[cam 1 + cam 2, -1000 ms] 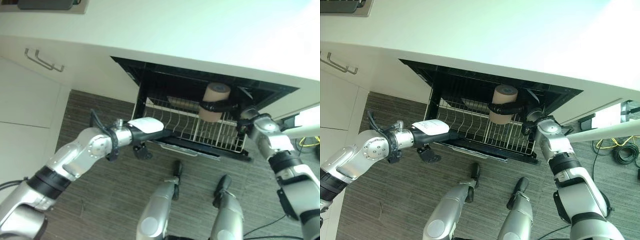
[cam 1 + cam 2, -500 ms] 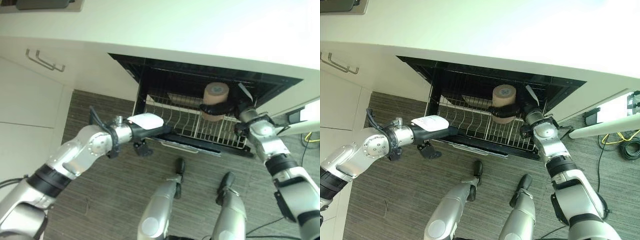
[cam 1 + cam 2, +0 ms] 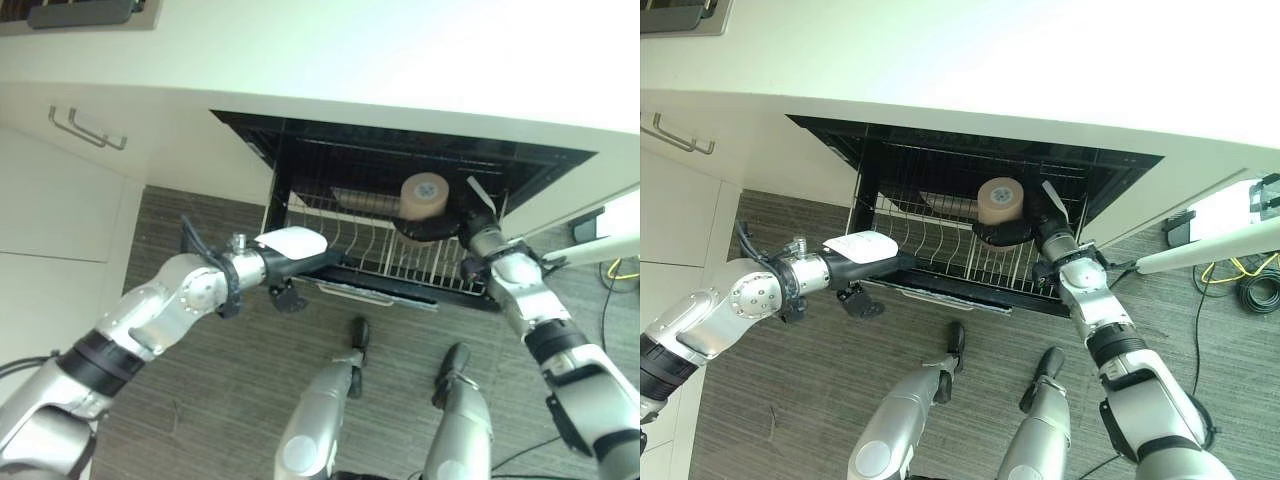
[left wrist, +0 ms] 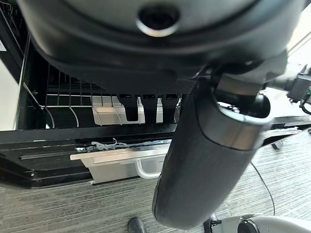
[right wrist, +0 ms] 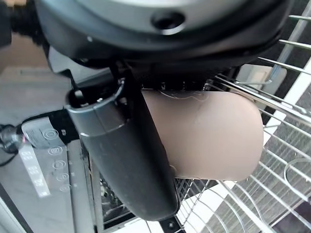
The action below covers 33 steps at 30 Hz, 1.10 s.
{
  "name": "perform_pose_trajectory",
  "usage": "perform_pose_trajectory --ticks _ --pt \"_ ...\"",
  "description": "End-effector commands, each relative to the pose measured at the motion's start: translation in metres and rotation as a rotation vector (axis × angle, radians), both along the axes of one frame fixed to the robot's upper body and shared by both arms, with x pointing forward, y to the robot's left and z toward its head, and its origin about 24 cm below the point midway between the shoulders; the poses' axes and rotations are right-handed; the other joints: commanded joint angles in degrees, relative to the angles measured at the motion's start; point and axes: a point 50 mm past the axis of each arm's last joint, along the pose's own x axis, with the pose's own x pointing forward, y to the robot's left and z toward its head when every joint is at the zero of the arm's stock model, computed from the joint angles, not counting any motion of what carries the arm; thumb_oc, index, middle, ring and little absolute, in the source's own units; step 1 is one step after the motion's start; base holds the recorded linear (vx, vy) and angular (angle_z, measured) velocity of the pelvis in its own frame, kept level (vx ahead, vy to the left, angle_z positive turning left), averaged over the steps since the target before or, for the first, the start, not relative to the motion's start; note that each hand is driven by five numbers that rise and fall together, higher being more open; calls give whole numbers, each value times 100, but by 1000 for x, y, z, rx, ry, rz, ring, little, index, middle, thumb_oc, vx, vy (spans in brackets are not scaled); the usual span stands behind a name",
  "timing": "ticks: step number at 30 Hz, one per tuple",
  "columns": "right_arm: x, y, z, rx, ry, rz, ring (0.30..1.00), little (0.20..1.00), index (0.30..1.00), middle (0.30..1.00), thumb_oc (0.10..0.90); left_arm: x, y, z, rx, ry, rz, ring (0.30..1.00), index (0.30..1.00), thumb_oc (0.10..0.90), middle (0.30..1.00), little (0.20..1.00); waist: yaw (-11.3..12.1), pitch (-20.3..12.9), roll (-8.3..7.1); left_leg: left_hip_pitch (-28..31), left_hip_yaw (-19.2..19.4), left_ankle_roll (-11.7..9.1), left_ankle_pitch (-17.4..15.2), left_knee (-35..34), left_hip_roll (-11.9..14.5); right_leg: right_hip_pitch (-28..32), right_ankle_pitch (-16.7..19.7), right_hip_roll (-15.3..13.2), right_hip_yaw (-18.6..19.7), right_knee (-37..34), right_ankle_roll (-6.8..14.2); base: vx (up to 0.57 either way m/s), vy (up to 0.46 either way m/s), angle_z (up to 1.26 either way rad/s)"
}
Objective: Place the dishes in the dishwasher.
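The dishwasher [image 3: 300, 150] stands open under the counter, with its white wire rack [image 3: 345, 235] pulled out. My right hand [image 3: 1045, 228] is opening around a tan cup [image 3: 999, 201], which is tilted over the right part of the rack, one round end facing up. The right wrist view shows the thumb [image 5: 126, 160] lying across the cup [image 5: 214, 136], just above the wires. My left hand [image 3: 292, 245], with a white thumb cover, reaches to the rack's front left edge with its fingers [image 4: 131, 108] straight against it. A grey dish [image 3: 362, 201] lies at the back of the rack.
The white counter [image 3: 400, 60] overhangs the dishwasher. White cabinet doors with metal handles [image 3: 85, 125] stand to the left. The lowered front panel [image 4: 121, 158] sticks out over the grey striped floor. A white bar [image 3: 1210, 250] and yellow cables [image 3: 1225, 285] are at the right.
My right hand has lowered the cup toward the rack and tipped it so that a round end faces up. The left hand has stayed at the rack's front.
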Motion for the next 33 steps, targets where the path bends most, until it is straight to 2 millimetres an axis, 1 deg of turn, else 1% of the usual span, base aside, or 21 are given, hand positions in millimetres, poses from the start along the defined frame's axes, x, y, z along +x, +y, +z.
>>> perform_pose_trajectory --ticks 1,3,5,8,10,11,13,14,16,17,18,19,20,22,24,25,27,28,29,30,33 --pt "-3 -8 29 150 -124 10 900 900 900 900 800 -9 -17 37 -76 -138 -101 900 900 800 900 900 -33 -98 280 90 13 -567 -865 303 465 49 287 -374 34 -498 471 0 0 0" --pt "-6 -5 29 204 -142 19 900 900 900 900 800 -9 -17 36 -78 -136 -98 900 900 800 900 900 -62 -98 282 148 42 -566 -883 303 477 94 276 -370 39 -498 469 0 0 0" --pt "-9 0 31 208 -171 38 900 900 900 900 800 -10 -16 34 -84 -133 -93 900 900 800 900 900 -97 -98 294 255 83 -565 -940 303 485 182 228 -371 42 -498 482 52 25 -2" --pt "-14 15 39 156 -238 74 900 900 900 900 800 -10 -13 31 -97 -133 -80 900 900 800 900 900 -152 -98 342 364 130 -556 -925 303 482 264 240 -384 67 -498 459 44 45 -12" --pt "-17 19 43 145 -271 70 900 900 900 900 800 -10 -11 29 -103 -129 -75 900 900 800 900 900 -173 -98 363 428 154 -554 -936 303 482 317 225 -388 73 -498 456 38 46 -10" --pt "-23 24 49 116 -340 66 900 900 900 900 800 -11 -8 24 -109 -117 -69 900 900 800 900 900 -206 -98 389 528 180 -556 -948 303 482 403 209 -398 78 -498 453 55 50 -5" --pt "-26 28 51 78 -372 68 900 900 900 900 800 -12 -8 19 -113 -109 -64 900 900 800 900 900 -234 -98 401 608 198 -556 -970 303 485 472 185 -398 79 -498 455 61 53 -5" --pt "-28 30 50 41 -365 65 900 900 900 900 800 -13 -6 16 -118 -104 -58 900 900 800 900 900 -263 -99 410 659 219 -554 -983 303 489 510 173 -398 88 -498 455 66 56 -4" --pt "-30 30 43 38 -323 56 900 900 900 900 800 -15 -4 12 -122 -98 -50 900 900 800 900 900 -284 -101 421 785 250 -551 -1047 303 496 627 111 -402 84 -498 461 80 33 -5" --pt "-31 30 42 -1 -335 54 900 900 900 900 800 -16 -3 10 -124 -94 -48 900 900 800 900 900 -293 -114 423 823 251 -551 -1058 303 497 661 100 -402 80 -498 463 96 13 -9" --pt "-32 30 37 -88 -318 43 900 900 900 900 800 -16 0 9 -127 -88 -39 900 900 800 900 900 -314 -156 411 855 263 -559 -1070 303 515 687 85 -399 73 -498 473 46 9 -12" --pt "-32 28 35 -109 -296 36 900 900 900 900 800 -16 1 9 -128 -87 -35 900 900 800 900 900 -328 -170 407 837 265 -559 -1043 303 518 664 111 -396 75 -498 466 80 3 -7" --pt "-32 25 30 -167 -292 -4 900 900 900 900 800 -18 0 4 -129 -81 -36 900 900 800 900 900 -314 -197 397 893 267 -562 -1075 303 521 730 65 -397 97 -498 463 61 -6 -6" --pt "-35 28 36 -309 -384 7 900 900 900 900 800 -20 1 1 -125 -74 -34 900 900 800 900 900 -311 -211 382 941 249 -558 -1085 303 533 783 55 -395 67 -498 465 61 -17 0" --pt "-34 27 37 -418 -368 -8 900 900 900 900 800 -20 1 -1 -118 -70 -36 900 900 800 900 900 -300 -232 372 939 216 -565 -1082 303 534 803 55 -403 48 -498 466 41 -19 3" --pt "-33 28 40 -482 -410 -12 900 900 900 900 800 -20 1 -2 -111 -70 -40 900 900 800 900 900 -277 -225 369 941 189 -559 -1082 303 527 817 48 -401 36 -498 459 49 -34 3" --pt "-30 22 41 -530 -372 -24 900 900 900 900 800 -21 3 -3 -101 -65 -48 900 900 800 900 900 -215 -242 346 932 127 -557 -1080 303 519 841 41 -392 -4 -498 464 29 -46 8" --pt "-29 21 44 -565 -399 -30 900 900 900 900 800 -23 2 -4 -98 -66 -53 900 900 800 900 900 -195 -229 341 934 94 -557 -1076 303 511 852 38 -386 -13 -498 462 4 -42 13" --pt "-29 20 44 -582 -393 -26 900 900 900 900 800 -23 2 -4 -96 -66 -54 900 900 800 900 900 -189 -226 331 908 80 -551 -1042 303 510 829 70 -386 -17 -498 456 7 -36 12" --pt "-27 16 41 -600 -340 -26 900 900 900 900 800 -23 3 -4 -94 -66 -55 900 900 800 900 900 -180 -216 324 919 54 -552 -1070 303 503 846 46 -380 -20 -498 472 -10 -29 11" --pt "-24 12 42 -663 -333 -38 900 900 900 900 800 -24 2 0 -82 -76 -69 900 900 800 900 900 -139 -165 305 838 6 -536 -1017 303 485 789 96 -386 -29 -498 463 -34 -49 3"
